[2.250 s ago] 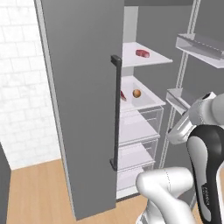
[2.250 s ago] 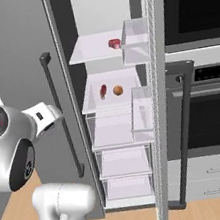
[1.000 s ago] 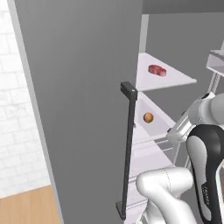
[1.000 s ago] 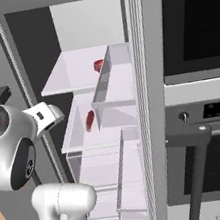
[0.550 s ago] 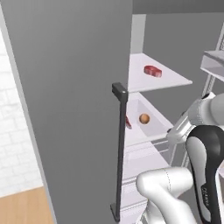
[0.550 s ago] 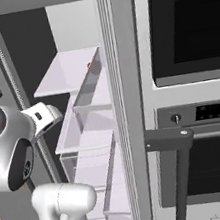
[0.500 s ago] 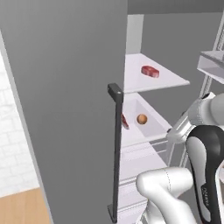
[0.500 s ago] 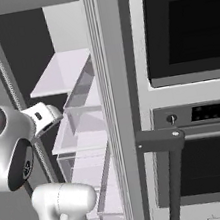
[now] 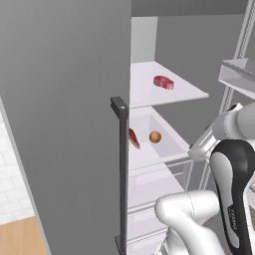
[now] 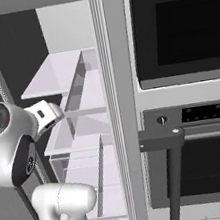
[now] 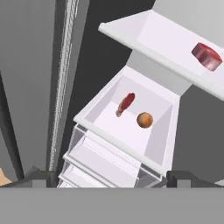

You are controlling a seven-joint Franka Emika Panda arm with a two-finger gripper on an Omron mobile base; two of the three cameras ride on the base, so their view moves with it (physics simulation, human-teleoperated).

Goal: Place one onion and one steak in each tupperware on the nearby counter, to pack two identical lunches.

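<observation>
I'm facing the open fridge point(image 9: 74, 99), and by my judgement nothing is packed yet. One steak point(image 9: 163, 82) lies near the upper shelf's point(image 9: 149, 97) right edge; another steak point(image 11: 125, 104) and an onion point(image 11: 145, 120) sit mid-shelf below. My gripper point(image 11: 111, 177) hangs spread and empty.

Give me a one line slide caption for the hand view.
Open gripper faces the open fridge: an onion and a steak on the middle shelf, another steak on the shelf above.
</observation>
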